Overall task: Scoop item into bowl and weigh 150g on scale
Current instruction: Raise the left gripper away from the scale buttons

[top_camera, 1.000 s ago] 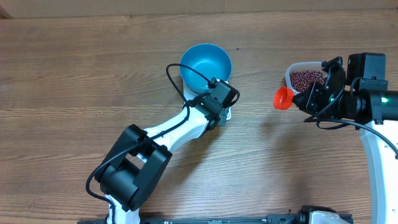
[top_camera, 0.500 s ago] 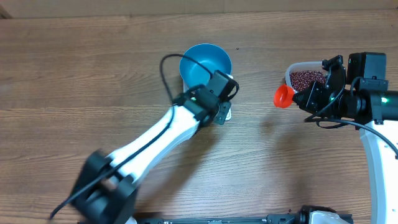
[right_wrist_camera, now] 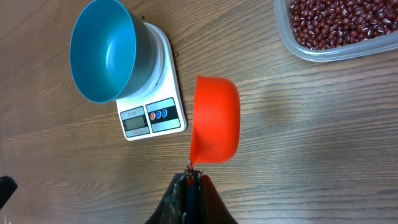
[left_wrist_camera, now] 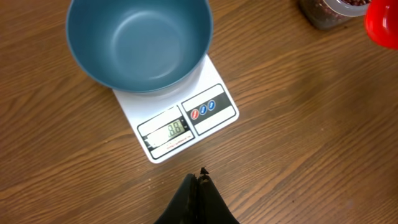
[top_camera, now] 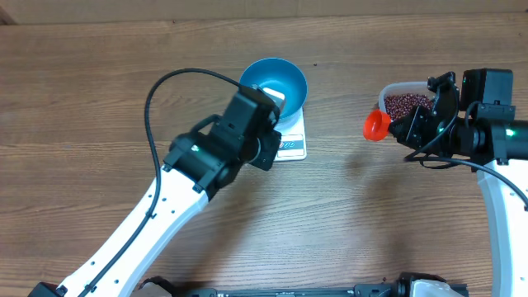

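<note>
overhead: bowl (top_camera: 274, 82) sits on scale (top_camera: 293, 142), far-middle of desk (top_camera: 99, 99); beans (top_camera: 407, 103) in clear tub (top_camera: 384, 97) toward right edge | left wrist: left gripper (left_wrist_camera: 199, 180) jaws pressed together, empty, over bare wood just short of scale; bowl empty | right wrist: right gripper (right_wrist_camera: 191, 177) pinched tight on red scoop (right_wrist_camera: 214, 118) handle, scoop between scale and clear tub

The wooden table (top_camera: 99, 99) bears the white scale (top_camera: 293, 147) and a clear plastic tub (top_camera: 403, 86).
</note>
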Controlling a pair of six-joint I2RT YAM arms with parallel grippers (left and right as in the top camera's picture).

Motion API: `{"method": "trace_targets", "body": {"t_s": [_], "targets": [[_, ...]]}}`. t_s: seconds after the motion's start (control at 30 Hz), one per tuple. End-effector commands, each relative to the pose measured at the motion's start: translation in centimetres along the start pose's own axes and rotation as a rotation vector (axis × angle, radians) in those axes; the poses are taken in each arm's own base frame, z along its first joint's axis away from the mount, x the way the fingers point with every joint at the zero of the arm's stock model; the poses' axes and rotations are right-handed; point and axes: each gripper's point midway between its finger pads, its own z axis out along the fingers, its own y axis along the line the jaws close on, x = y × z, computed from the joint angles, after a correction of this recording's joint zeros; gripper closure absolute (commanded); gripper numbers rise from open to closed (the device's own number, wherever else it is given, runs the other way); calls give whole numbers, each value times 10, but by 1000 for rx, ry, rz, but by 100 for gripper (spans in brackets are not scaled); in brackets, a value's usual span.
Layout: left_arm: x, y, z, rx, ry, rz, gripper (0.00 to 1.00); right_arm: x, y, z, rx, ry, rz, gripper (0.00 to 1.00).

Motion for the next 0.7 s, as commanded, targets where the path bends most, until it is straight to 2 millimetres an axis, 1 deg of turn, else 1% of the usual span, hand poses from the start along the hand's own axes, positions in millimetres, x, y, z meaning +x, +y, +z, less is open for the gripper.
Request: {"method": "trace_targets", "body": {"t_s": [0.0, 0.3, 0.37, 0.47, 0.53, 0.6, 0.63, 0.67], "targets": [[-4, 2, -5, 78, -4, -20, 96, -11, 5, -11, 2, -51, -35, 96], [0, 38, -9, 96, 24, -106, 96, -11, 4, -11, 4, -51, -45, 96], [-5, 38, -12, 142, 6, -94, 96, -11, 4, -11, 4, -51, -45, 96], [-11, 32, -20, 222, -22, 0, 96, -10, 4, -11, 5, -47, -43, 96], [-12, 34, -24, 225, -27, 42, 96, -9, 4, -11, 5, -44, -42, 96], [-12, 38, -26, 209, -23, 78, 92, -9, 4, -11, 5, -44, -42, 96], [-11, 40, -26, 200, -21, 91, 87, -9, 4, -11, 5, -44, -42, 96], [-10, 43, -25, 184, -18, 96, 80, -10, 4, -11, 5, -45, -43, 96]]}}
